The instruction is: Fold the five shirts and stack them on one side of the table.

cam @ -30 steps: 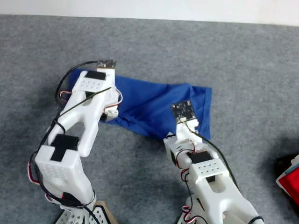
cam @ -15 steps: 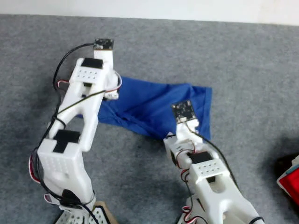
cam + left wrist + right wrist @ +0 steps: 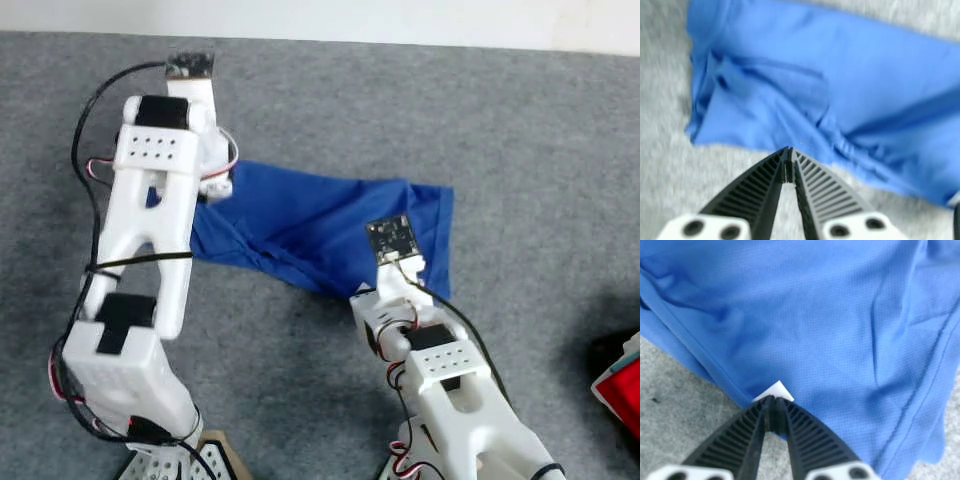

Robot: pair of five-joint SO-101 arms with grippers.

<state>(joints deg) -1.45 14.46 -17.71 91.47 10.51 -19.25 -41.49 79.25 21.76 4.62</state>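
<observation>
Shirt (image 3: pixel 330 225) lies just ahead of both tips; right pincer (image 3: pixel 774 412) clenched on hem; left pincer (image 3: pixel 788 152) clenched, holding nothing; best draw fold flat, slowly.

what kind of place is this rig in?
Probably a robotics lab bench, not a home. The white left arm and right arm sit side by side at a table covered in grey felt, with a blue shirt laid out as a test piece.
</observation>
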